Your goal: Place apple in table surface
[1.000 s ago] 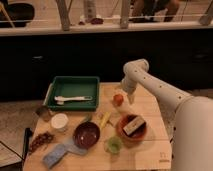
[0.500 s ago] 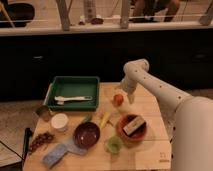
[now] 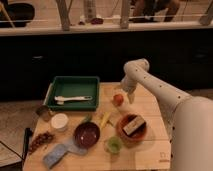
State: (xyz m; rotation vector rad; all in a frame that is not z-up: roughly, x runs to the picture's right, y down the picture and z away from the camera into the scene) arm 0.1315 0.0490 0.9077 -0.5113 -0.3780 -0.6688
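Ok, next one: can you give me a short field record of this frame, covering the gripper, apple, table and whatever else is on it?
gripper: low over the far side of the table, right beside the apple
apple: at table level, right of the tray; contact with the gripper cannot be told
table: light wooden planks
tray: green, far left, white utensil inside
dark bowl: near front
orange bowl: holds a block
cup: green, front edge

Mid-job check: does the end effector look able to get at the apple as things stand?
Probably yes. The end effector sits right beside the apple, above the table surface, and nothing stands between them; the green tray lies off to one side.
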